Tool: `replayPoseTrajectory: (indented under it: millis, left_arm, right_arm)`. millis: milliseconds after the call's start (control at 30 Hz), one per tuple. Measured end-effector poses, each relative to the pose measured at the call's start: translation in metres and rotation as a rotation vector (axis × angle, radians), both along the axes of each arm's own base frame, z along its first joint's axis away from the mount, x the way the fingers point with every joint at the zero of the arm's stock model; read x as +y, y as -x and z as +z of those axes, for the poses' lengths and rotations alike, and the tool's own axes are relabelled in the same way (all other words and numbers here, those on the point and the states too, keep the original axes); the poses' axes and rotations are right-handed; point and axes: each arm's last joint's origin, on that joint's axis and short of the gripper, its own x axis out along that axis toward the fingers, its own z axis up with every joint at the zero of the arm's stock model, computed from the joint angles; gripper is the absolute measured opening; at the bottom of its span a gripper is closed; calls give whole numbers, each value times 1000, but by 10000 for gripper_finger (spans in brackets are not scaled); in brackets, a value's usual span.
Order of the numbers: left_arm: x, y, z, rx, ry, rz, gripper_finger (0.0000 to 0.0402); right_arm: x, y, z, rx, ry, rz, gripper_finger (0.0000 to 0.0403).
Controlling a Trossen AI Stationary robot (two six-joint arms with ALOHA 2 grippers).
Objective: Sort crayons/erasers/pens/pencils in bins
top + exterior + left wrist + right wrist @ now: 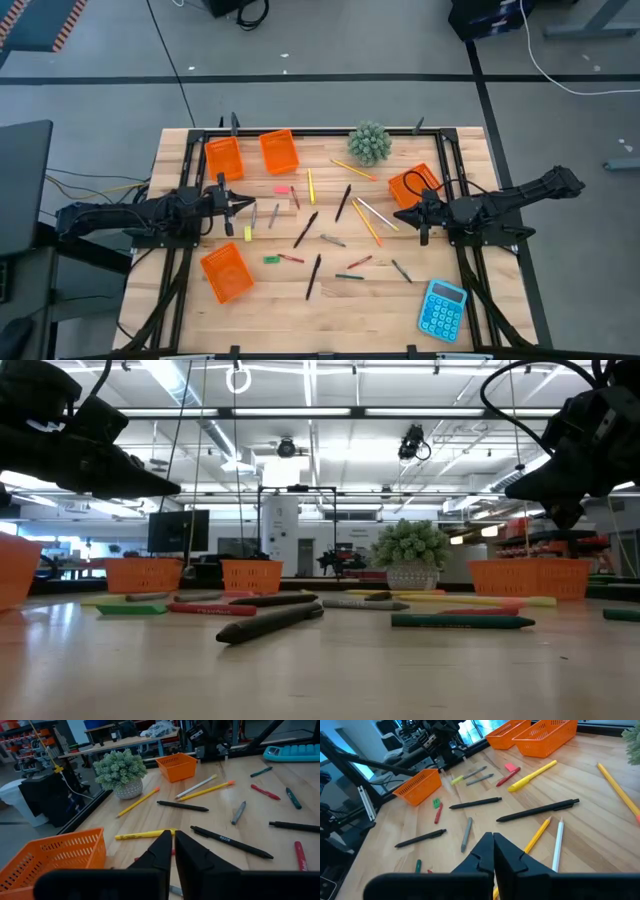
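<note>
High view, left gripper (pixel 243 207): fingers closed on nothing, held over the table's left side, tips aimed toward the middle.
High view, right gripper (pixel 402 215): fingers closed and empty, over the right side, just below the right-hand bin.
High view, stationery: pens (pixel 306 229), pencils (pixel 366 221), crayons (pixel 291 258) and erasers (pixel 281 189) lie scattered on the table (pixel 180 150) between the two grippers; a small yellow piece lies just below the left tips, pencils just beside the right tips.
High view, bins (pixel 279 151): two at the far left, one front left, one at the right; I cannot tell any contents.
High view, other: potted plant (pixel 370 144) at the far edge, blue calculator (pixel 443 309) at the front right.
Low view, items: a black pen (pixel 270 622) lies nearest; red and green crayons lie flat around it; both arms hang above the wood.
Left wrist view, gripper: fingers (pixel 160 854) pressed together, a yellow highlighter (pixel 145 834) just beyond them, a black pen near.
Left wrist view, bin: the orange bin (pixel 50 854) beside the fingers shows nothing inside.
Right wrist view, gripper: fingers (pixel 482 851) together, clear of the table; a yellow pencil (pixel 536 835) and a white one just beside, a grey crayon (pixel 466 834) near.
</note>
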Motion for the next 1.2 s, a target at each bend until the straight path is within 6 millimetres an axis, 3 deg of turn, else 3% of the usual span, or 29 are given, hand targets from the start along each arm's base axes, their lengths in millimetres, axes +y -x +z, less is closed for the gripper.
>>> replayPoseTrajectory:
  millis: [1200]
  left_arm:
    - [0, 0, 0, 0, -1, 0, 33]
  right_arm:
    - [0, 0, 0, 0, 0, 0, 8]
